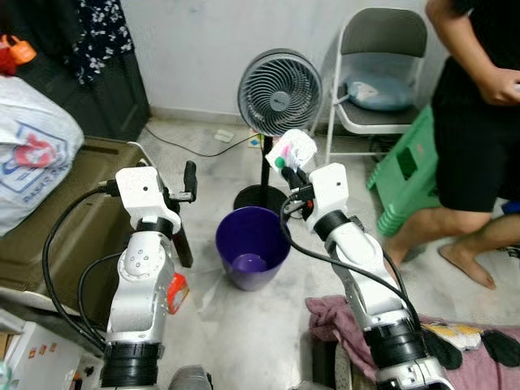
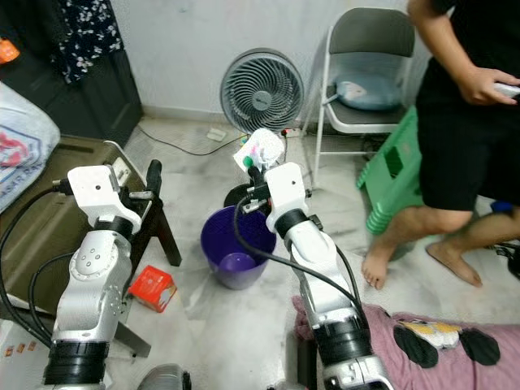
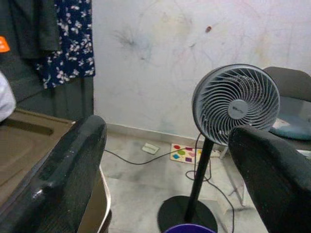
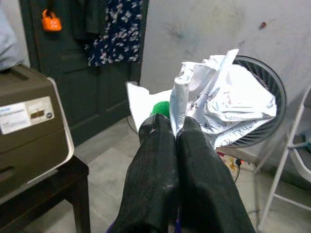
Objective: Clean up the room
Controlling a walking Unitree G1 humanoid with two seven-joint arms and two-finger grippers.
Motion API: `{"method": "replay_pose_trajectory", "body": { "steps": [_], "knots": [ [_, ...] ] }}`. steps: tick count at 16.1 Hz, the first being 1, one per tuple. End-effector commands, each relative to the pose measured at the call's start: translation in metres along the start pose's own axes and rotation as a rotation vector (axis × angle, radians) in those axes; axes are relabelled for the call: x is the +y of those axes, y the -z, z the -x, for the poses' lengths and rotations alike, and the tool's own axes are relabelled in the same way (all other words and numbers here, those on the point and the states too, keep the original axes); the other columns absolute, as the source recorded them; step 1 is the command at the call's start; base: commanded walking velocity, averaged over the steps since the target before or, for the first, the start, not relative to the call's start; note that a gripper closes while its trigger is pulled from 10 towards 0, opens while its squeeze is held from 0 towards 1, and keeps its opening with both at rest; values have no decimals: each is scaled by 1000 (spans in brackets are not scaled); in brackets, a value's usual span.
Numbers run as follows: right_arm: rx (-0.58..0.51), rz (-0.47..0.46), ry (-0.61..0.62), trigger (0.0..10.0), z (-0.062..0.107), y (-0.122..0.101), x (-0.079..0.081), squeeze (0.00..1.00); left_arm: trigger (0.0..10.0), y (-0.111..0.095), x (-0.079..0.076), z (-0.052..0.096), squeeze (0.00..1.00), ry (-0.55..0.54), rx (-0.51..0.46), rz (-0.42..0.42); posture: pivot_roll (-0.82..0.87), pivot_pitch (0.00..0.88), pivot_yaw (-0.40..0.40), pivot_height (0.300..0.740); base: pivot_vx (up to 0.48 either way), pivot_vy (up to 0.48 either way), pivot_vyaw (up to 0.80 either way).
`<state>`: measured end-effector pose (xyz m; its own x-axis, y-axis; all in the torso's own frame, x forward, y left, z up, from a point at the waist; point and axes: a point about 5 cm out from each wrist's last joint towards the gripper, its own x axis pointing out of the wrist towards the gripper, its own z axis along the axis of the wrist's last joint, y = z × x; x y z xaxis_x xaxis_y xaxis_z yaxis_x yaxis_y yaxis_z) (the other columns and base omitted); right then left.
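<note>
My right gripper (image 1: 291,172) is shut on a crumpled white paper wrapper (image 1: 293,147) with green and pink marks, held up above the far rim of the purple bin (image 1: 232,227). In the right wrist view the black fingers (image 4: 155,145) are pressed together under the wrapper (image 4: 228,104). The bin stands on the pale floor between my arms, with nothing in it. My left gripper (image 1: 184,192) is raised to the left of the bin. Its fingers (image 3: 73,160) stand wide apart, open and holding nothing.
A standing fan (image 1: 279,91) is just behind the bin, with a cable on the floor. A person (image 1: 475,122) stands at the right by a folding chair (image 1: 382,49) and green stools (image 1: 410,166). A brown box (image 1: 49,236) and white bag (image 1: 28,146) sit left. Red packet (image 2: 152,287) on floor.
</note>
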<state>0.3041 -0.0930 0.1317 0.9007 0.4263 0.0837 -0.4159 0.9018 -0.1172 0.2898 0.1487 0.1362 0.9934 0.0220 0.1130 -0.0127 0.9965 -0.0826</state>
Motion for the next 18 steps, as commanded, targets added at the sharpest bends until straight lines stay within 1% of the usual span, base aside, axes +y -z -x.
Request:
{"method": "replay_pose_trajectory", "body": {
  "steps": [1,4,7,10,12,18],
  "knots": [
    [-26,10,0,10000,-3,-5,0,0,10000,2,1,0,0,-6,12,-5,41,5,-40,740,0,0,800],
    [-28,2,5,10000,-4,-6,0,0,10000,0,0,0,0,15,8,-6,41,5,-40,740,0,0,677],
    [-24,9,6,10000,-3,-5,-1,0,10000,-1,-4,-1,0,42,-5,-2,36,0,-37,740,0,0,0],
    [-25,17,2,10000,-3,-5,-1,0,10000,0,-4,0,0,43,-4,0,35,0,-39,740,0,0,729],
    [-28,8,10,10000,-5,-6,-2,0,10000,-2,-6,0,0,60,-15,5,36,0,-40,740,274,0,0],
    [-29,6,12,10000,-5,-6,-2,0,10000,-2,-5,-1,0,59,-18,8,35,0,-44,740,338,0,0]
  ]
}}
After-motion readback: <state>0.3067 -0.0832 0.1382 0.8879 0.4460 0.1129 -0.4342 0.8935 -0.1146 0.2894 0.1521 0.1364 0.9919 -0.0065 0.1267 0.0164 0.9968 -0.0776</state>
